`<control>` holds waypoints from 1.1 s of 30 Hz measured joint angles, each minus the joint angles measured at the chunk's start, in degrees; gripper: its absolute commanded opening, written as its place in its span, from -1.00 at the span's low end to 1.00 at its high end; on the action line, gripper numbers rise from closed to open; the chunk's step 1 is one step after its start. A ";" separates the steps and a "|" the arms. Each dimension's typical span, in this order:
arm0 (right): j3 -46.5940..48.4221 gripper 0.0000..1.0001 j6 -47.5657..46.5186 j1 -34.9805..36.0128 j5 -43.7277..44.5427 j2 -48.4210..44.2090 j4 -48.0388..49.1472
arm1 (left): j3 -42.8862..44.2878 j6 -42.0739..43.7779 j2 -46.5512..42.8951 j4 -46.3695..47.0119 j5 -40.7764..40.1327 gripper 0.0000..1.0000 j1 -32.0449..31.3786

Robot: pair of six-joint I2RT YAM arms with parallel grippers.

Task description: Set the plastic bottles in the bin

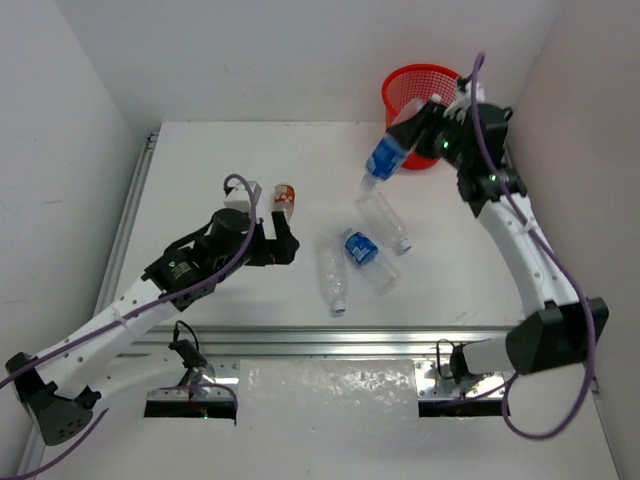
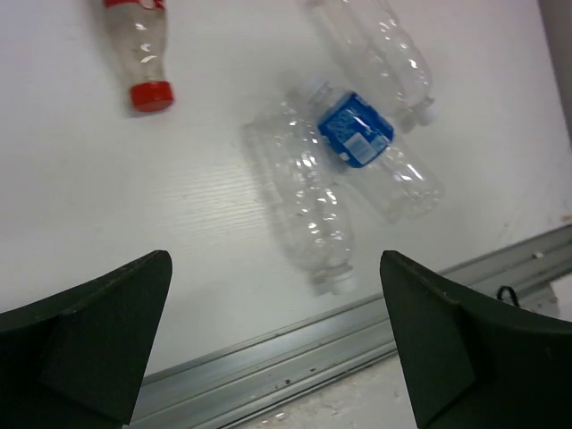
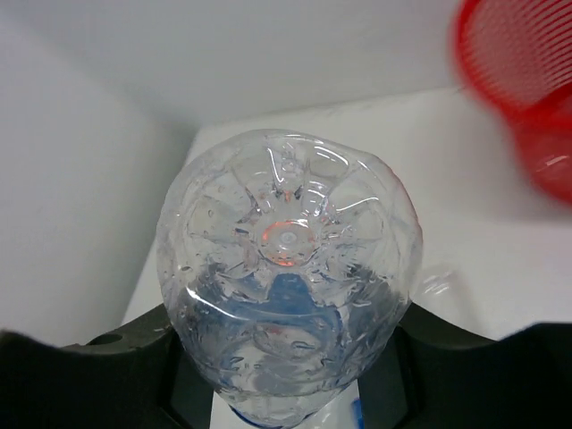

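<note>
Right gripper (image 1: 425, 125) pinches a blue-labelled bottle (image 1: 385, 155), tilted cap-down just beside the red mesh bin (image 1: 420, 90) at the far right corner. Left gripper (image 1: 283, 243), jaws spread, hovers near the red-capped bottle (image 1: 285, 200). A cluster of three bottles (image 1: 362, 252) lies mid-table between the arms.

A plain bottle (image 2: 308, 214) lay beyond the left gripper's (image 2: 275, 268) spread fingers, with bare table (image 2: 107, 223) leftward. A blue-labelled bottle (image 1: 383, 160) filled the right gripper's (image 1: 412, 125) fingers, the bin (image 1: 398, 95) close beside.

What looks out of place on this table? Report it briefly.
Nothing spilled. Four small clear plastic bottles lie toppled on the white table: a blue-labelled bottle pressed against a plain bottle, a second plain bottle beside them, a red-capped bottle apart.
</note>
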 measured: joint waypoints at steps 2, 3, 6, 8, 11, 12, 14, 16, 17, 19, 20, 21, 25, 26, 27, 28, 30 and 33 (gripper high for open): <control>6.58 -1.00 -0.74 -3.78 5.31 5.09 -1.29 | -0.35 0.57 -1.64 -1.75 -2.89 0.99 -0.02; 10.40 -1.00 -1.20 -5.14 7.69 8.09 -1.68 | -0.59 0.81 -1.92 -2.23 -4.11 0.99 -0.02; 21.16 -1.00 -2.78 -8.00 11.43 17.53 -1.36 | -1.29 0.96 -0.87 -3.58 -6.73 0.99 0.00; 29.57 -1.00 -4.17 -9.64 12.35 24.48 -1.68 | -2.19 0.94 0.83 -4.00 -7.56 0.99 0.00; 44.59 -0.98 -6.88 -10.88 14.10 35.67 -2.60 | -3.91 0.57 2.01 -5.44 -8.90 0.99 0.00; 49.27 -0.96 -7.87 -11.54 14.53 39.26 -2.27 | -4.20 0.28 2.01 -5.86 -9.31 0.99 0.00; 54.40 -0.91 -9.38 -12.44 15.56 44.22 -0.15 | -4.48 -0.33 1.97 -6.27 -10.01 0.99 0.00; 56.78 -0.41 -10.62 -13.35 15.98 47.84 1.62 | -4.87 -0.96 1.99 -5.60 -9.99 0.99 0.00; 57.79 0.20 -11.23 -13.70 16.11 49.44 2.08 | -5.18 -1.42 2.10 -5.16 -9.88 0.99 0.00; 59.71 0.97 -12.26 -14.25 15.93 52.72 2.89 | -5.68 -2.43 2.89 -4.17 -9.60 0.99 0.00; 60.02 0.98 -13.20 -14.58 15.61 53.79 3.02 | -5.79 -2.95 3.61 -3.61 -9.40 0.99 0.00; 60.02 0.98 -13.44 -14.84 15.39 54.55 2.82 | -5.79 -3.41 4.55 -3.02 -9.20 0.99 0.00; 59.78 0.98 -14.27 -15.17 14.25 55.01 -0.22 | -5.79 -5.11 8.98 0.17 -8.87 0.99 0.00; 59.78 0.98 -14.36 -15.15 14.14 54.62 -0.72 | -5.79 -5.35 9.94 0.87 -8.90 0.99 0.00; 59.78 0.98 -14.51 -15.15 14.12 53.99 -1.51 | -5.68 -5.73 10.99 1.29 -9.14 0.99 0.00; 59.78 0.98 -14.73 -15.13 14.14 52.98 -2.51 | -5.40 -6.03 12.35 1.79 -9.60 0.99 0.00; 59.39 0.98 -14.97 -15.10 14.21 50.21 -4.74 | -4.24 -6.36 14.93 2.23 -10.67 0.99 0.07; 55.49 0.98 -13.68 -14.84 14.58 41.38 -8.55 | -0.48 -6.38 19.50 2.86 -11.78 0.99 1.62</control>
